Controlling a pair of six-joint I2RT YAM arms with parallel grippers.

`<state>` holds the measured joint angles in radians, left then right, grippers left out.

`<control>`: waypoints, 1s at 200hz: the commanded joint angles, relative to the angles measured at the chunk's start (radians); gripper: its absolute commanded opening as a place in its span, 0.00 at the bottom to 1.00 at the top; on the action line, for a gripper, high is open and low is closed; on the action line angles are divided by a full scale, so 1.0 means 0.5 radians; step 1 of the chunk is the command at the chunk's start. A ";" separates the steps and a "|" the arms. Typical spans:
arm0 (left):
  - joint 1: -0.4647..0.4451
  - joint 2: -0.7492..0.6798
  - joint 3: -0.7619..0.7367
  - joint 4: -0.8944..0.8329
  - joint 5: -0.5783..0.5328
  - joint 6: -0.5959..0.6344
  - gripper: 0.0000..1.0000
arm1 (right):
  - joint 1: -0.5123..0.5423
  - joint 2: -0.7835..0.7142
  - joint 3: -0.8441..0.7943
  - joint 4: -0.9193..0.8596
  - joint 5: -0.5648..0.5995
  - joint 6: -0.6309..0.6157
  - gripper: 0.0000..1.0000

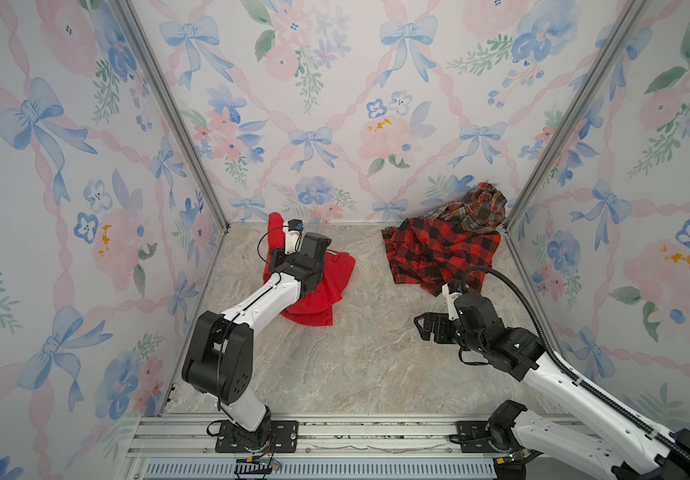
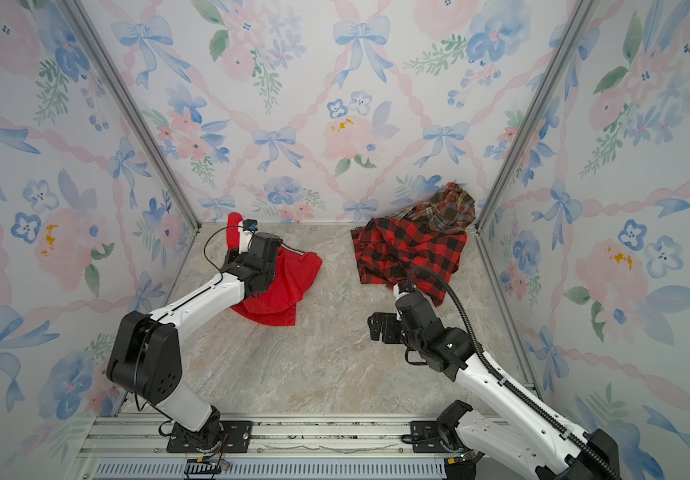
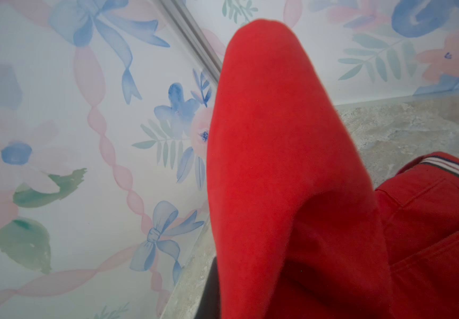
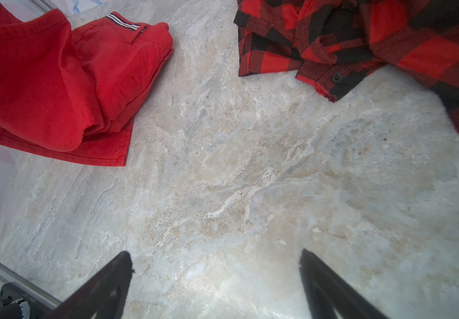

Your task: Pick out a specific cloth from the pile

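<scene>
The cloth (image 1: 326,286) lies well apart from the check shirt (image 1: 439,253), out to that shirt's left in both top views, with a strip of bare marble table (image 1: 356,353) between them. It no longer shares the pile (image 1: 459,237): only the check shirt and the plaid shirt (image 1: 480,208), heaped on the check shirt's far side against the corner, make up that heap.

The left gripper (image 1: 279,255) sits directly on the cloth, at the end farthest from the check shirt. Its jaws are closed on a fold of red fabric, which bulges up in front of the left wrist camera as a tall hump. The striped trim band (image 3: 449,171) lies on the side of that hump that faces the check shirt.

The cloth's long axis runs roughly alongside the check shirt's left edge, not toward it, from about level with the shirt's far edge to a little past its near hem. Only the gripped end is raised; the rest lies slack on the table.

The right gripper (image 4: 216,259) hangs over bare table just off the check shirt's near hem, jaws spread wide and empty, touching nothing.

So the left arm is the nearer one by far and already has hold. By my reading, what remains is to lay the cloth down a little nearer the check shirt and let go; until then the loose length will trail from the held end
</scene>
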<state>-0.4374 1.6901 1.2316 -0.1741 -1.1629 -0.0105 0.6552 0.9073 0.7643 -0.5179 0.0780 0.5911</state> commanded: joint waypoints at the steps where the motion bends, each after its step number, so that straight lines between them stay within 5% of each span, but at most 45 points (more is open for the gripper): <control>1: -0.158 0.272 0.111 0.042 -0.317 0.511 0.00 | -0.021 -0.059 -0.045 -0.078 0.028 0.005 0.97; 39: -0.372 0.550 0.123 0.037 -0.380 0.716 0.00 | -0.040 -0.080 -0.080 -0.053 0.001 0.008 0.97; 56: -0.485 0.560 0.055 0.024 -0.244 0.690 0.00 | -0.042 -0.079 -0.100 -0.033 -0.006 0.008 0.97; 88: -0.543 0.545 0.007 -0.282 0.521 0.306 0.00 | -0.043 -0.079 -0.129 0.001 -0.021 0.013 0.97; 121: -0.309 0.520 0.058 -0.476 1.562 -0.036 0.00 | -0.050 -0.087 -0.126 -0.001 -0.019 0.011 0.97; 149: -0.089 0.613 0.123 -0.546 2.126 -0.205 0.00 | -0.058 -0.071 -0.106 -0.003 -0.021 0.008 0.97; 165: 0.002 0.747 0.214 -0.671 2.156 -0.277 0.00 | -0.061 -0.056 -0.098 0.002 -0.021 0.006 0.97; 200: 0.109 0.881 0.254 -0.731 1.840 -0.459 0.00 | -0.068 0.005 -0.046 -0.002 -0.023 -0.013 0.97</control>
<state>-0.4141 1.9907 1.4105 -0.3923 -0.3115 -0.1257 0.6334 0.8902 0.7120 -0.5194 0.0742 0.5911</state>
